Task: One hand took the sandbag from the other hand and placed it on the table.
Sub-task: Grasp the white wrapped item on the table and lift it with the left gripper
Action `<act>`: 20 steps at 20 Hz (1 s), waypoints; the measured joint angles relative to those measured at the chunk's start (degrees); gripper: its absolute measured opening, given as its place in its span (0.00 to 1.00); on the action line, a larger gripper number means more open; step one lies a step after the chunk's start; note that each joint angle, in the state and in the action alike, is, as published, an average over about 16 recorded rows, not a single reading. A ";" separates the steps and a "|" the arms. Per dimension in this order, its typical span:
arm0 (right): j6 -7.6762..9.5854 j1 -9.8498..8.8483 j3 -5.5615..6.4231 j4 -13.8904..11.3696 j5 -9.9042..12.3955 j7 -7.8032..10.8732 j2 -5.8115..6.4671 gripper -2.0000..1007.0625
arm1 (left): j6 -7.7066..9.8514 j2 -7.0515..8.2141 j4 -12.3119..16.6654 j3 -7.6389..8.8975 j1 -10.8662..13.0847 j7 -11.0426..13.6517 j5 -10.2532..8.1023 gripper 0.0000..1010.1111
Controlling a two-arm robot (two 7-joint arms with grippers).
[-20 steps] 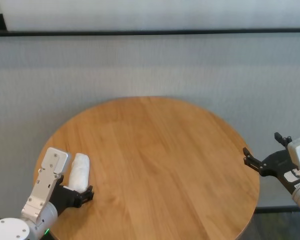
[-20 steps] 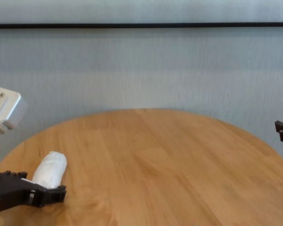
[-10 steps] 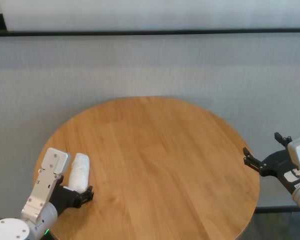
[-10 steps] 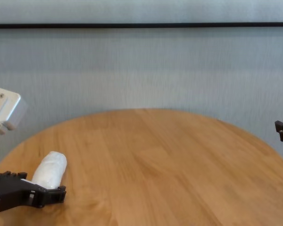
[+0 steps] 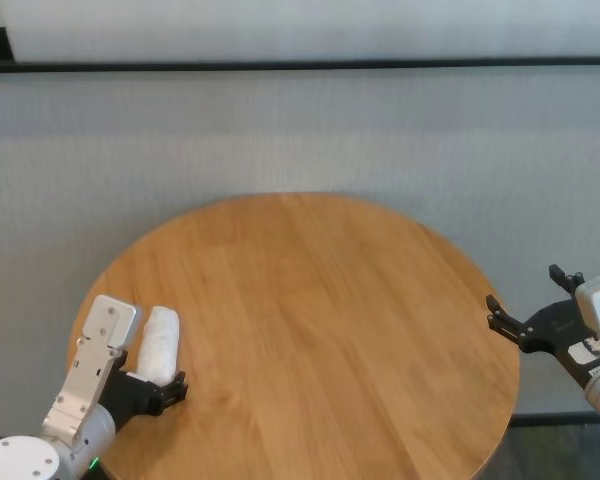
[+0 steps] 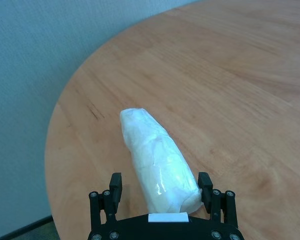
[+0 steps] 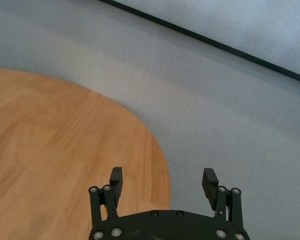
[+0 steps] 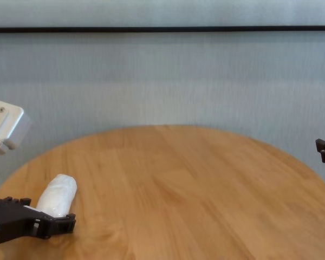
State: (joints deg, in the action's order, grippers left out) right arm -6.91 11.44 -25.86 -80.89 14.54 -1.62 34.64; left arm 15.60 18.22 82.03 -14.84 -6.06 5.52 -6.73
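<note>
Left gripper (image 6: pixel 161 192) stays spread around the sandbag (image 6: pixel 157 162) on the table (image 5: pixel 320 300); nothing has moved.

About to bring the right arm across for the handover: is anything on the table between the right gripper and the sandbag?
Nothing visible. The sandbag lies between the left gripper's fingers at the table's left edge; the right gripper sits open beyond the right edge, only bare wood between.
</note>
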 joint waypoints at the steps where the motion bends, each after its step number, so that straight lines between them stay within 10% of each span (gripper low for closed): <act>1: 0.00 0.00 0.00 0.00 0.00 0.00 0.00 1.00 | 0.01 0.01 0.01 -0.01 0.00 0.00 -0.01 0.99; 20: 0.00 0.00 0.00 0.00 0.00 0.00 0.00 1.00 | 0.10 0.07 0.08 -0.06 0.00 -0.02 -0.08 0.67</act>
State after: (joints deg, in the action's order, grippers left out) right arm -6.91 11.44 -25.86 -80.89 14.54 -1.62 34.64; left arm 15.70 18.29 82.10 -14.90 -6.06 5.51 -6.82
